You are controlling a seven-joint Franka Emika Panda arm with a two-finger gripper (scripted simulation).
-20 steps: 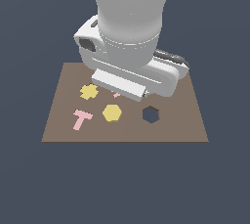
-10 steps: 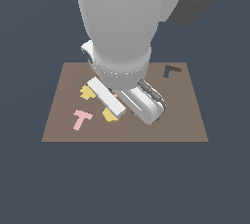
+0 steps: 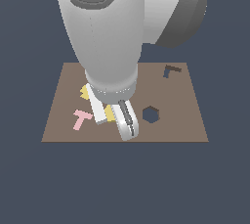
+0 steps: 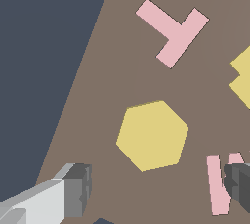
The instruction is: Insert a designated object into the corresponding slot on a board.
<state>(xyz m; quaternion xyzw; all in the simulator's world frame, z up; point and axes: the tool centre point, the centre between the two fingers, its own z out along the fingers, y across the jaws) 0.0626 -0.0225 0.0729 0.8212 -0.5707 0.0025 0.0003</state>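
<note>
**Desk:** Swung low since a second ago, the arm now hangs over the nearer, left-hand part of the board (image 3: 190,115) in the exterior view, where before it stood farther back and hid the L-shaped cut-out (image 3: 171,70). What does the picture turn on?

**Photographer:** One relation. The yellow hexagon (image 4: 152,135) lies flat on the board ahead of the fingertips, not yet between them, as the wrist view shows. The piece is as broad one way as another, so it has no long axis to line up with.

**Desk:** And the tool itself?

**Photographer:** Spread wide and empty. Both fingertips stand short of the hexagon, one of them over a pink letter piece (image 4: 217,184). Neither touches the hexagon. Height above it I cannot judge.

**Desk:** Where is the slot?

**Photographer:** The dark hexagonal slot (image 3: 151,114) sits just to the exterior view's right of the tool, apart from it and unfilled. A pink T-shaped piece (image 3: 81,118) lies to the left, and the yellow scalloped piece (image 4: 242,78) is near the hexagon.

**Desk:** Next move?

**Photographer:** Likely on toward the exterior view's left, turning to line up over the hexagon, then down and close; the neighbouring pink letter could be caught.
</note>
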